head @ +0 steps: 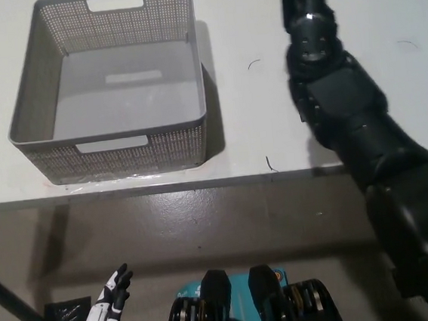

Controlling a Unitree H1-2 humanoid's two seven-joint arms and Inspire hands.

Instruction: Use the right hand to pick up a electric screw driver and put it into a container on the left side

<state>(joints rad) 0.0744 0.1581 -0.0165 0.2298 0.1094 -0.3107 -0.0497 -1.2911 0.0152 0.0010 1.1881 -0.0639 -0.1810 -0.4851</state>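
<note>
1. We are finding no readable text, brand, number or sign anywhere in the head view.
2. We are seeing a pale rectangular patch on the floor of the grey container [108, 83] at about ten o'clock, but it is showing no legible lettering.
3. We are seeing the white table [258, 141] bearing only small dark marks, not writing.

We have one view, from the head, looking steeply down. It takes in the table [272, 136] and basket [113, 132] above, the floor [205, 229] below, and stands fairly close over the table's near edge.
</note>
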